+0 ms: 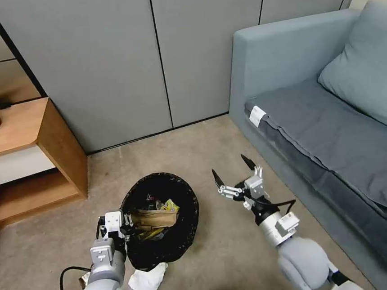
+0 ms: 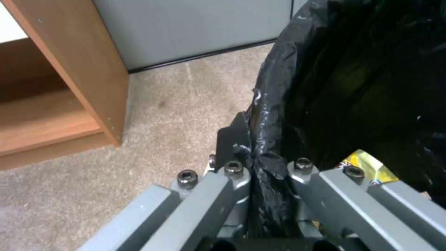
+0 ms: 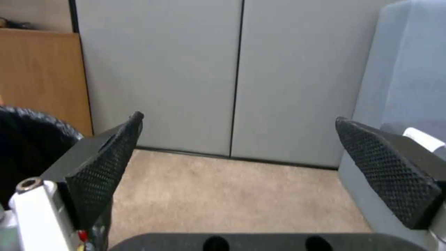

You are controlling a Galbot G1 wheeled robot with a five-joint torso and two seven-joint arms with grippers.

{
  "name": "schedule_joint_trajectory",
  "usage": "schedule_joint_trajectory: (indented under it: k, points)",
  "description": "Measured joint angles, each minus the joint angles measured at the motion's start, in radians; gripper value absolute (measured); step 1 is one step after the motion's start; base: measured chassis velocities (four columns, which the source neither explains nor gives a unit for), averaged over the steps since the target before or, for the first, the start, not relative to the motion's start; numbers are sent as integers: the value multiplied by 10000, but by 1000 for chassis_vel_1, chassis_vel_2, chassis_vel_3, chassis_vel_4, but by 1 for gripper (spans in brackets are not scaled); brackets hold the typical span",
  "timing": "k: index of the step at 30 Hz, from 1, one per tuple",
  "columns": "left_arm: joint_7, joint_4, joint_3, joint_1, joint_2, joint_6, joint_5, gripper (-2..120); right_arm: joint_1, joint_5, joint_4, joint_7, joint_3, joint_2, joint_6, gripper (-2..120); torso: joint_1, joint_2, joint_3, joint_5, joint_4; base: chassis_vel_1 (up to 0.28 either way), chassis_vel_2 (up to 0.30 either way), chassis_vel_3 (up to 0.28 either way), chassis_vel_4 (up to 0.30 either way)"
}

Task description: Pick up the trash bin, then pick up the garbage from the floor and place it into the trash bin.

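The trash bin (image 1: 184,195), lined with a black bag, hangs tilted just above the carpet. My left gripper (image 1: 124,225) is shut on its near-left rim, and the left wrist view shows the black bag (image 2: 264,164) pinched between the fingers. Inside the bin lie a brown paper bag (image 1: 154,218) and yellow wrappers (image 1: 169,205). A white paper wad (image 1: 147,279) lies on the floor just below the bin, beside my left arm. My right gripper (image 1: 234,170) hovers open and holds nothing, to the right of the bin, between it and the sofa.
A grey sofa (image 1: 336,119) with a cushion runs along the right. A wooden side cabinet (image 1: 31,154) stands at the left. Grey wall panels (image 1: 158,53) close off the back. Bare carpet (image 1: 202,139) lies between the bin and the wall.
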Motion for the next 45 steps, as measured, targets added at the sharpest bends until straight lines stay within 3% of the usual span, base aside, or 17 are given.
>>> schedule_joint_trajectory:
  k: [16,45]
  points:
    - [-11,-122,-13,56,-15,32,4,1,164,47,-166,-92,-51,-79,91,100,0,0,0,-1,0,25,19,16,18]
    - [-9,-164,-79,51,-21,49,3,1,187,-41,-338,-330,-283,-222,115,100,0,0,1,0,1,112,113,116,113]
